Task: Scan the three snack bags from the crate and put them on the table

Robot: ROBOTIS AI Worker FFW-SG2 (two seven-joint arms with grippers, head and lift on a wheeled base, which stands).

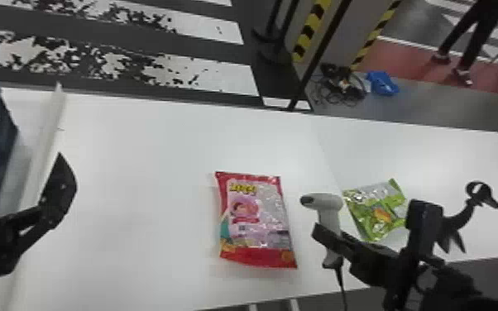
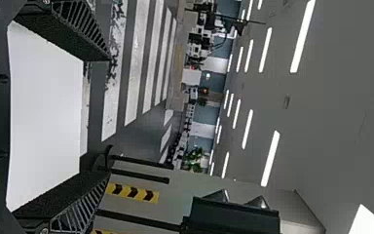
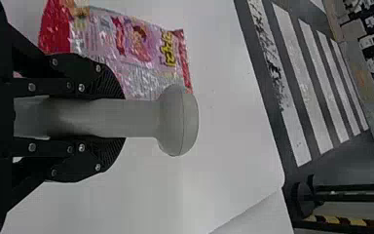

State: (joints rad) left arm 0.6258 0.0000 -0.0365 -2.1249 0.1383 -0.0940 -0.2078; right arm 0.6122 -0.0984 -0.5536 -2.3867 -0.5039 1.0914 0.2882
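One crate point(image 1: 3, 165) stands left of the red bag point(image 1: 256, 223); so does the left gripper point(image 2: 108, 116), jaws wide apart, empty. Crinkled film could spoil that bag's scan. Right of it: the right gripper point(image 3: 123, 118), jaws clamping the scanner point(image 3: 179, 121); farther right, the green bag point(image 1: 378, 213).

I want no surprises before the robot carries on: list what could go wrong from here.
The cable running down from the barcode scanner in the right gripper might snag at the near edge of the table or tug the scanner off aim. The shiny wrapping on the red-and-pink snack bag could throw glare and spoil a reading. A low swing to the right might nudge the green snack bag.
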